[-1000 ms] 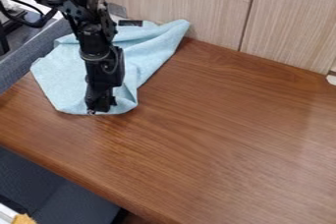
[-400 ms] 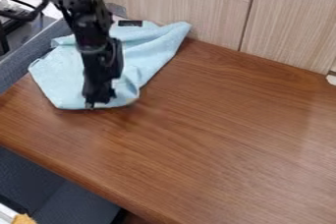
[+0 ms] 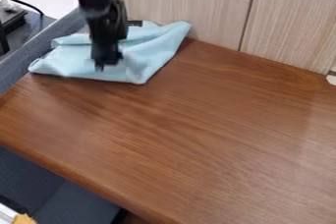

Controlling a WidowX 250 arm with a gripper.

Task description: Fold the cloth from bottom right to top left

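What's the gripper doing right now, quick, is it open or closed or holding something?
Gripper: at the light blue cloth, but open, closed or holding it can't be told.

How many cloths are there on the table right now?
1. The light blue cloth lies at the upper left of the table, partly behind the gripper; anything beneath its folds would be hidden.

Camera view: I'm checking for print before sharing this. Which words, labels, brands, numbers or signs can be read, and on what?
No text can be read on the blue cloth, wooden table or gripper.
Dark patch by the cloth's far edge: too small to tell if printed.
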